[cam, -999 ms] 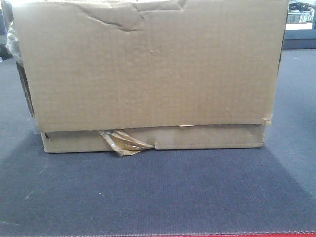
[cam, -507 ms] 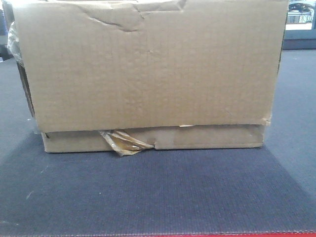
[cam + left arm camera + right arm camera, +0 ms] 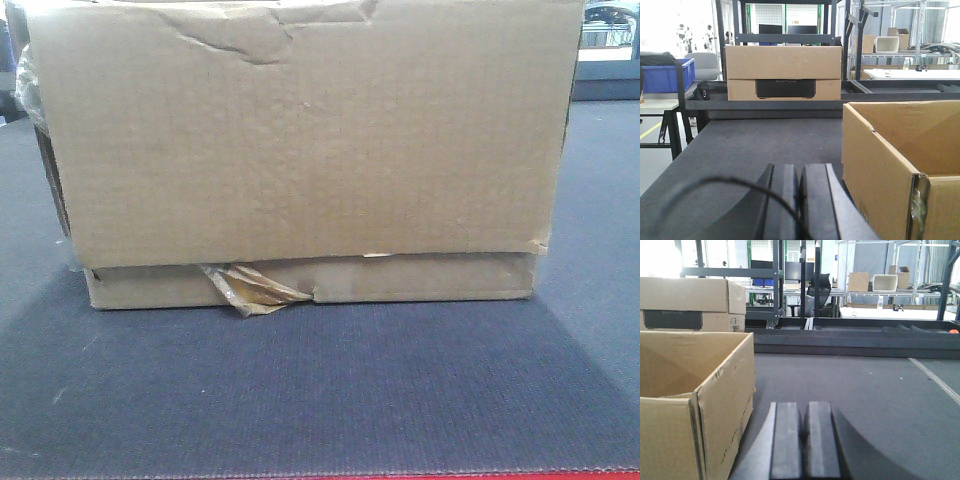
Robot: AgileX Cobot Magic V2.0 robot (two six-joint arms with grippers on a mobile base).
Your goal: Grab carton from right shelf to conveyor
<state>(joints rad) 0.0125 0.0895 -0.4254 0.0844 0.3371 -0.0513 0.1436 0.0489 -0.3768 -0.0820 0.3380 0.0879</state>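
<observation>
- The large plain brown corrugated cardboard carton (image 3: 300, 150) sits flat on the wide dark navy-grey ribbed conveyor belt (image 3: 320, 390), its lower rim creased and a twisted strip of amber tape (image 3: 250, 288) hanging at the bottom edge, left of centre.
- In the front view the carton's broad side fills most of the frame; a dent shows near its top edge, and the belt's thin red edge (image 3: 420, 477) runs along the bottom.
- Seen from the left wrist, the carton (image 3: 900, 165) stands open-topped just to the right of the left gripper (image 3: 799, 205), apart from the fingers, with its near corner level with them.
- The left gripper's two black pads (image 3: 785, 200) are pressed together with nothing between them; a thin black cable (image 3: 715, 187) arcs across in front of them.
- Seen from the right wrist, the carton (image 3: 695, 400) stands to the left of the right gripper (image 3: 802, 445), near the fingers but not touching.
- The right gripper's black pads (image 3: 820, 440) are likewise closed on each other, empty, above bare belt.
- Beyond the left fingers, at the far end of the belt, a second closed brown cardboard box with a black label panel (image 3: 784, 72) rests against a dark frame.
- Further left of it a blue plastic bin (image 3: 667, 75) stands on a side table.
</observation>
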